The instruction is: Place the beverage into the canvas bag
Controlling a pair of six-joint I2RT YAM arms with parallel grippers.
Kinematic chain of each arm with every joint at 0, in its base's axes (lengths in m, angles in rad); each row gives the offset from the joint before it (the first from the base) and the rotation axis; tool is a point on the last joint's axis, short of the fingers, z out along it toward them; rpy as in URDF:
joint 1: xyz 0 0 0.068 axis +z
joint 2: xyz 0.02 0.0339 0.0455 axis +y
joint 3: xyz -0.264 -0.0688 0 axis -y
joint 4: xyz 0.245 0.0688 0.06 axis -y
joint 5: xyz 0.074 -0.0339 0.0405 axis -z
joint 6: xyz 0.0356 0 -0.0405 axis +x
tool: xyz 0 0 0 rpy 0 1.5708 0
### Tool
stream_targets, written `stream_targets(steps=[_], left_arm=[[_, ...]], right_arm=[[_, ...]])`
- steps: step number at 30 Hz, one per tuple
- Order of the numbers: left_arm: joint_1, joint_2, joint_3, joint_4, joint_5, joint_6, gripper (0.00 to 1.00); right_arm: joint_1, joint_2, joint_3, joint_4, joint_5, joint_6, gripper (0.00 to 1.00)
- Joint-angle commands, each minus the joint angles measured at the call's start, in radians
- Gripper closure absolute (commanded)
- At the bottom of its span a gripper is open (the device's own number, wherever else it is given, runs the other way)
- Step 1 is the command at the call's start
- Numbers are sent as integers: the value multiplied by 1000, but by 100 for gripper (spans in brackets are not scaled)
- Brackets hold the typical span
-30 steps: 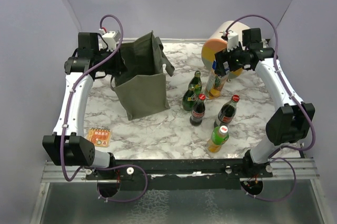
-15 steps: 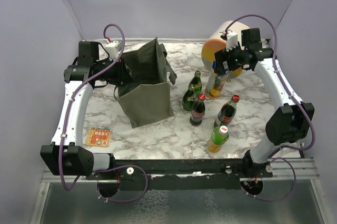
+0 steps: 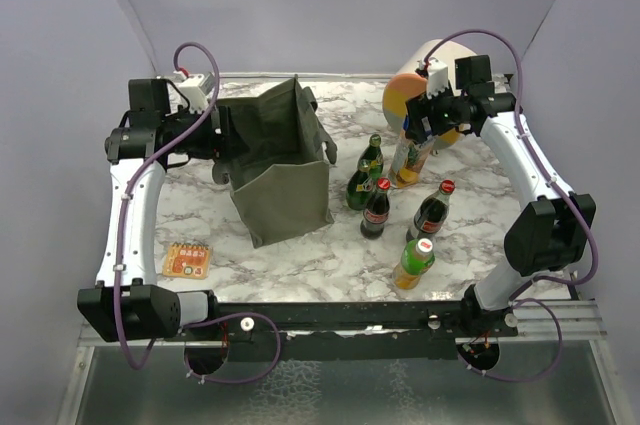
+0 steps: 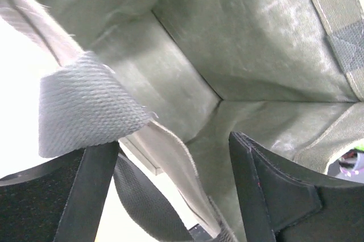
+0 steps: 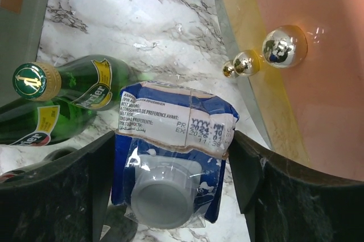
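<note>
The canvas bag (image 3: 280,180) stands upright and open at the left middle of the table. My left gripper (image 3: 222,135) is at its left rim, open. In the left wrist view the left gripper (image 4: 173,191) has the rim's edge hanging loose between its spread fingers, with a handle strap (image 4: 85,105) and the bag's inside (image 4: 256,42) ahead. The beverage (image 3: 408,160), a carton with a blue top and a grey cap (image 5: 170,162), stands at the back right. My right gripper (image 5: 173,179) is over it, with its pads closing on the carton's top but not yet gripping it.
Two green bottles (image 3: 371,157) (image 3: 358,188) stand just left of the carton. Two cola bottles (image 3: 376,207) (image 3: 432,210) and a juice bottle (image 3: 413,263) stand nearer. A cream-and-orange cylinder (image 3: 420,85) lies behind the right gripper. An orange packet (image 3: 188,259) lies at the front left.
My left gripper opened and let go of the bag's rim, and the arm drew back to the left. The bag shifted a little right. My right gripper's jaws narrowed around the carton.
</note>
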Motion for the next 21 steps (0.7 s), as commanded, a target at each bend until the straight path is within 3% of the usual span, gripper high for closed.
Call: stream_targets(steps=[1, 10, 17, 21], left_arm=[[41, -39, 61, 21, -73, -11, 16], [69, -7, 145, 53, -189, 6, 1], [77, 23, 177, 82, -237, 26, 1], [77, 35, 163, 83, -253, 33, 1]], right_arm=[[7, 7, -4, 47, -7, -9, 28], [8, -1, -34, 58, -23, 4, 37], [13, 7, -30, 71, -10, 0, 37], [13, -2, -28, 75, -9, -2, 49]])
